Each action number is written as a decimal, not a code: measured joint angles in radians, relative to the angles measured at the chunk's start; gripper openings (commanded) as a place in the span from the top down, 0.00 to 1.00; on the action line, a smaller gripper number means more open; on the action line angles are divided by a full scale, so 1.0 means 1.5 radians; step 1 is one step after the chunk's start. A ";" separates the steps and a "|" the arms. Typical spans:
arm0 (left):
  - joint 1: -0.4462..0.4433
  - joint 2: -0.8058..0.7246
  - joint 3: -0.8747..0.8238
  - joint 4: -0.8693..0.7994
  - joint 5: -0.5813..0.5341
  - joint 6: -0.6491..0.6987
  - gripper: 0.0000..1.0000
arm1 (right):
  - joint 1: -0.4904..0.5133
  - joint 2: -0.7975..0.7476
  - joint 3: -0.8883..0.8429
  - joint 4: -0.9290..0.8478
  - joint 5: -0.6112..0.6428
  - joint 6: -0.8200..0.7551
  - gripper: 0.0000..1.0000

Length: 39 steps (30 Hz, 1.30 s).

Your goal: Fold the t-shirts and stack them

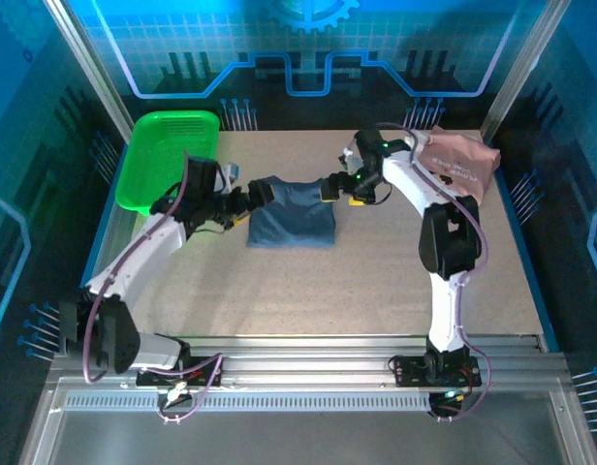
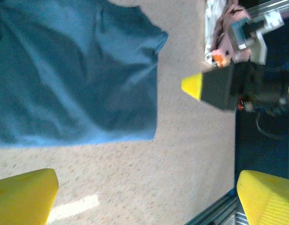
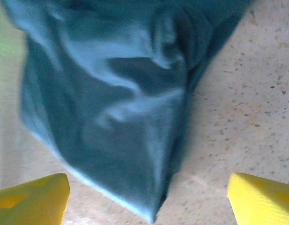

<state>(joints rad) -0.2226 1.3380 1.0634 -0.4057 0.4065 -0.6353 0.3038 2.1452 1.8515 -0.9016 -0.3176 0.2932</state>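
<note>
**Blue shirt** (image 1: 292,215): lies on the far middle of the table, between the two grippers, already gathered into a rough rectangle. Loose ridges run across it in the right wrist view (image 3: 116,93). Judge it light, limp and free to slide. It will probably not keep a crease unless pressed, and a lift from one point would let it sag open. Take hold at a hem corner or along a folded edge, pinching all layers together, one gripper to each side.

**Pink shirt** (image 1: 461,160): bunched in a heap at the far right corner, well apart from the blue shirt, beyond the right arm. It looks equally soft. You would need to spread it before any fold.

**Left gripper** (image 1: 263,194): at the blue shirt's far left corner, jaws spread wide, nothing held. In its wrist view bare table lies between the yellow tips, with the shirt's edge just beyond.

**Right gripper** (image 1: 333,187): at the shirt's far right corner, jaws likewise wide apart and empty. In its wrist view a pointed corner of cloth reaches down between the tips, unpinched.

**Table** (image 1: 328,291): pale, speckled, matte and flat. Its near half gives you room to lay out and stack.

**Basket** (image 1: 168,160): green mesh, far left corner, near the left arm.

**Walls** (image 1: 37,145): blue panels on three sides, so keep wide swings inside them.
</note>
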 measured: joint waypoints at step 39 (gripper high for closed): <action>0.000 -0.425 -0.138 -0.161 -0.175 0.027 0.01 | 0.056 0.156 0.310 -0.071 0.417 -0.060 1.00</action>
<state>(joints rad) -0.2226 0.6998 0.8570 -0.6479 0.1432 -0.5953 0.3882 2.3791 2.3165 -1.0084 0.3073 0.2031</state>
